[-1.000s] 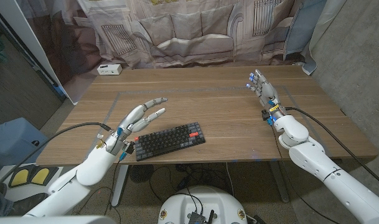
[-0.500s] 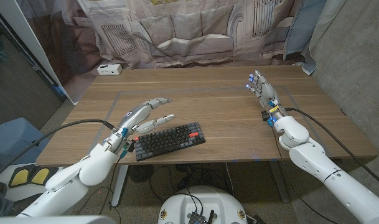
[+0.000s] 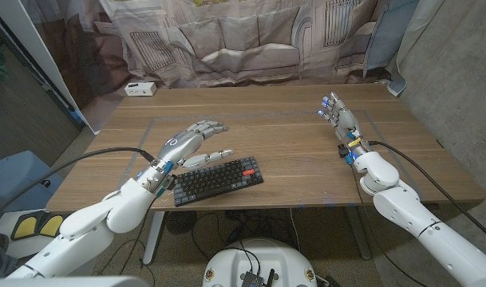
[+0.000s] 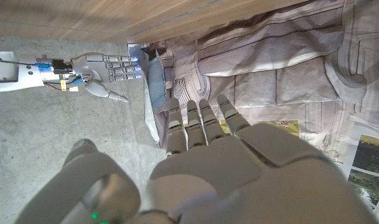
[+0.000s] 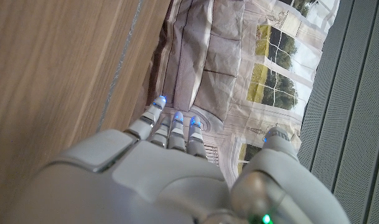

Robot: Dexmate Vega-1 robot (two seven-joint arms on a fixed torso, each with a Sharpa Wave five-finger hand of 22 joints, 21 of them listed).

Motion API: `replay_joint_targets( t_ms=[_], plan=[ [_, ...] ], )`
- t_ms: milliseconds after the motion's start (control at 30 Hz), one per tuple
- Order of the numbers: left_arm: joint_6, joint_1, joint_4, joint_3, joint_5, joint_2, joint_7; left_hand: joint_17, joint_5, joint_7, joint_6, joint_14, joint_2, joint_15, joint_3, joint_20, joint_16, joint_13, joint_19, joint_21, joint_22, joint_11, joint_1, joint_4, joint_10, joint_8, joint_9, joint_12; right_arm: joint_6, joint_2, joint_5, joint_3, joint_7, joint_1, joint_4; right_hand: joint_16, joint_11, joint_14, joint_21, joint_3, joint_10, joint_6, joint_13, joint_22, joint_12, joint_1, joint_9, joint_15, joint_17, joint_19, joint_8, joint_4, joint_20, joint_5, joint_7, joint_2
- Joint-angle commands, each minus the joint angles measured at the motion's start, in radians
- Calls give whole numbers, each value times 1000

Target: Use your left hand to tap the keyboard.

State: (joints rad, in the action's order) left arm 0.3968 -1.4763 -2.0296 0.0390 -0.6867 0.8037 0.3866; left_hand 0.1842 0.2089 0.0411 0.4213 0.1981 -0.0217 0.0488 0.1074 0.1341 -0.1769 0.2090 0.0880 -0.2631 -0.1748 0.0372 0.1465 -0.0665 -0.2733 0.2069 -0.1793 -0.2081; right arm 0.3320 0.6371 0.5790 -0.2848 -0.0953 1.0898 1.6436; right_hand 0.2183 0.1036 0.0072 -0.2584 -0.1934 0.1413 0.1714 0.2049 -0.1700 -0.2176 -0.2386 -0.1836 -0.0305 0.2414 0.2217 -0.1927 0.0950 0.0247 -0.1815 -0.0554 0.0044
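Your left robot hand [image 3: 188, 137] hovers empty, fingers spread, just behind the keyboard [image 3: 218, 180] near the desk [image 3: 290, 151] front edge. It looks rigid and light — press keys gently from above, no grasp needed.

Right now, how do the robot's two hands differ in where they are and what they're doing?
The left hand reaches in over the table just behind the black keyboard, its fingers stretched forward; the right hand stands far from the keyboard near the table's right side, fingers pointing away from the robot. The left hand's thumb hangs high above the table; the right hand is near nothing. Both are open and hold nothing.
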Motion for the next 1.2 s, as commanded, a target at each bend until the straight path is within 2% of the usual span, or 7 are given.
replay_joint_targets(
  t_ms=[33, 267, 400, 500, 633, 1000, 1200],
  plan=[
    [-168, 19, -96, 48, -80, 77, -97, 1, 9, -9, 45, -57, 4, 4, -13, 1, 4, 1, -42, 27, -6, -7, -38, -19, 49, 4, -3, 11, 7, 5, 15, 11, 8, 17, -3, -3, -2, 3, 5, -1, 7, 11, -1, -2, 1, -3, -4, -4, 2, 9, -5, 6, -1, -5, 0, 8],
    [-232, 40, -142, 80, -103, 112, -143, 1, 16, -13, 120, -126, 11, 1, -31, -4, 3, 0, -87, 55, -7, -12, -72, -39, 119, 14, -2, 18, 12, 5, 26, 19, 13, 24, -8, -3, -3, 3, 7, 0, 8, 13, -1, -2, 1, -2, -4, -4, 1, 9, -6, 6, -2, -5, -2, 8],
    [-303, 55, -189, 98, -101, 129, -234, 1, 18, -5, 128, -152, 13, 1, -38, -9, 4, 0, -111, 66, -7, -10, -81, -45, 146, 10, -2, 20, 18, 7, 30, 23, 17, 27, -12, -3, -3, 3, 8, 0, 10, 14, -1, -2, 1, -2, -4, -5, 0, 10, -6, 6, -3, -5, -2, 8],
    [-359, 78, -221, 117, -88, 144, -322, 1, 23, -15, 92, -198, 11, 6, -55, -12, 4, -1, -175, 82, -8, -7, -102, -57, 185, -12, -2, 19, 17, 8, 34, 25, 19, 29, -12, -3, -1, 3, 9, 1, 11, 15, -1, -2, 0, -1, -4, -6, 0, 9, -6, 6, -3, -5, -3, 8],
    [-379, 102, -231, 140, -97, 164, -342, 1, 26, -15, 72, -217, 8, 11, -63, 1, 4, -1, -200, 85, -8, -2, -110, -61, 201, -20, -3, 18, 16, 12, 33, 27, 20, 30, -10, -3, -3, 3, 10, 1, 12, 16, -1, -2, 0, 0, -4, -6, 0, 9, -7, 6, -4, -5, -2, 8],
    [-410, 162, -261, 183, -90, 222, -423, 1, 31, -8, 92, -255, 4, 9, -78, 16, 4, -2, -237, 85, -10, -2, -120, -68, 237, -11, -3, 20, 23, 9, 33, 35, 9, 42, -6, -3, -3, 4, 14, 2, 13, 17, -1, -2, 1, 1, -4, -9, -2, 9, -6, 6, -6, -5, -2, 9],
    [-424, 213, -267, 222, -90, 242, -485, 1, 34, -2, 95, -264, 3, 10, -84, 23, 2, -2, -238, 79, -10, -6, -122, -70, 247, -11, -3, 18, 28, 6, 33, 36, 7, 46, -8, -3, -5, 5, 17, 3, 14, 19, -2, -2, 1, 2, -4, -9, -2, 9, -7, 7, -8, -5, -1, 10]
  ],
)
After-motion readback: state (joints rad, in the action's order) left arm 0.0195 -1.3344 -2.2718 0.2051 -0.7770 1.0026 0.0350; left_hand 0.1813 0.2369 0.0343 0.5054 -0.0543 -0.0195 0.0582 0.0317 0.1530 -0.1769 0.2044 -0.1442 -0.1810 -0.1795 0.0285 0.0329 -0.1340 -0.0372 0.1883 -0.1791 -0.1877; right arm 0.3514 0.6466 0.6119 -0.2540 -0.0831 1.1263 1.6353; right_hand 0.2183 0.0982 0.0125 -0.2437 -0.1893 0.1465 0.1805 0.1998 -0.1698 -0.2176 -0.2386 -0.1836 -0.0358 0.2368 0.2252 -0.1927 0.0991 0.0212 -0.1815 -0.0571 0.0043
